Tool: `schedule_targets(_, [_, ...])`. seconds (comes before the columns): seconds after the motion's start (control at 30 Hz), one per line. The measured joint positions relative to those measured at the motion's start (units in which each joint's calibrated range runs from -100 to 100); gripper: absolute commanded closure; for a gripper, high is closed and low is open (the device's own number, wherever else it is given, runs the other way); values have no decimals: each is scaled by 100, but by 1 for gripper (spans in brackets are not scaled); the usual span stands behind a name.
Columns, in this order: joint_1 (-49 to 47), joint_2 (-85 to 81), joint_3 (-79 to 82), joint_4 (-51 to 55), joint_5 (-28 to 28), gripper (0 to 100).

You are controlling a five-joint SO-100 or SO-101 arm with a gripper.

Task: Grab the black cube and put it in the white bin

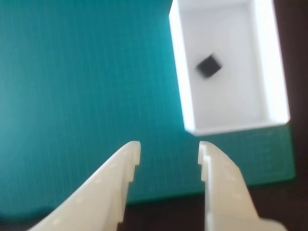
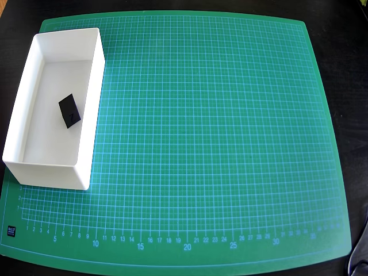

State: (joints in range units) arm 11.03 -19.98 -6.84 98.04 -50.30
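The black cube lies on the flat bottom of the white bin, near its middle. In the overhead view the bin stands at the left side of the green mat. In the wrist view my gripper enters from the bottom edge, open with nothing between its two cream fingers. It is held back off the mat. The arm does not show in the overhead view.
A green grid cutting mat covers most of the dark table. A dark cable or arm part shows at the bottom right corner of the overhead view.
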Motion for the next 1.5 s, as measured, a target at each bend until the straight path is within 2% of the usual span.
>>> schedule_targets(0.2, [0, -1854, 2363, -495, -16, 84])
schedule_targets(0.33, [-26, -3053, 3902, -1433, -37, 84])
schedule_targets(0.57, [-916, -5553, 7098, -3430, -47, 84])
schedule_targets(0.7, [-1012, -7126, 8719, -3805, -53, 84])
schedule_targets(0.83, [-1029, -7857, 9407, -3763, -79, 84])
schedule_targets(1.17, [-1038, -7857, 10113, -3532, -739, 84])
schedule_targets(1.5, [-1038, -7866, 10448, -3464, -638, 84])
